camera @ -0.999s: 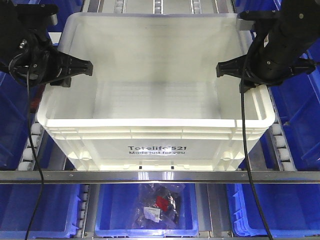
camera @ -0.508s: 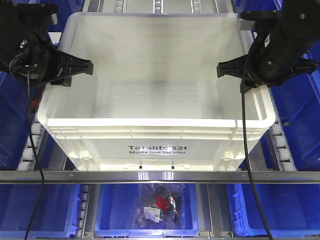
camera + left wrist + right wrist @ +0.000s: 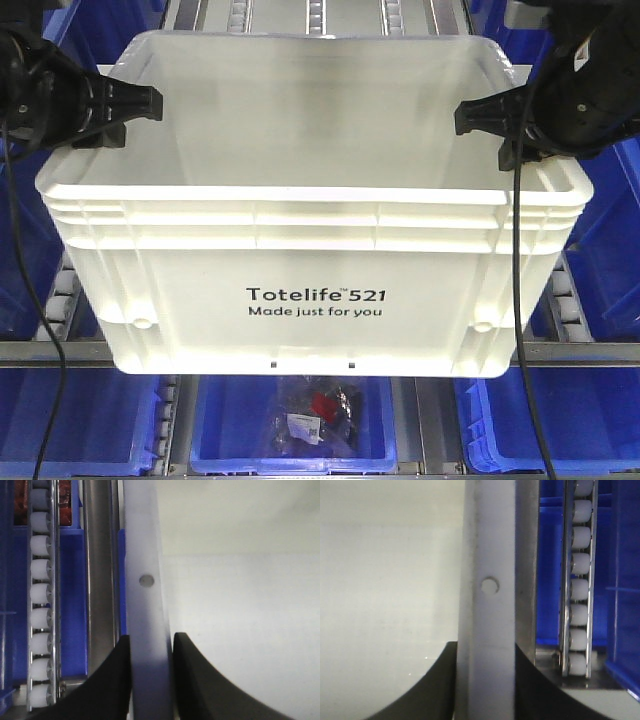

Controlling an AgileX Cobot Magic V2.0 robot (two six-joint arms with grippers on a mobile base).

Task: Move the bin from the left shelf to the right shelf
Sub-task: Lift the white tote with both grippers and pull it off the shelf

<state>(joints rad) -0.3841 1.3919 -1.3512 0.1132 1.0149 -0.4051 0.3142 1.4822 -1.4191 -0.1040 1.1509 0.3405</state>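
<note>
White plastic bin [image 3: 315, 300] hangs by its side walls, left gripper [image 3: 151, 642] and right gripper [image 3: 485, 650] each clamped on one rim; uneven arm motion could twist it loose.

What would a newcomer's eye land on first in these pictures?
The big white bin, printed Totelife 521, fills the middle of the front view, hiding most of the shelf's silver front rail. The black left gripper and right gripper clamp its side rims, with blue bins around and below.
</note>
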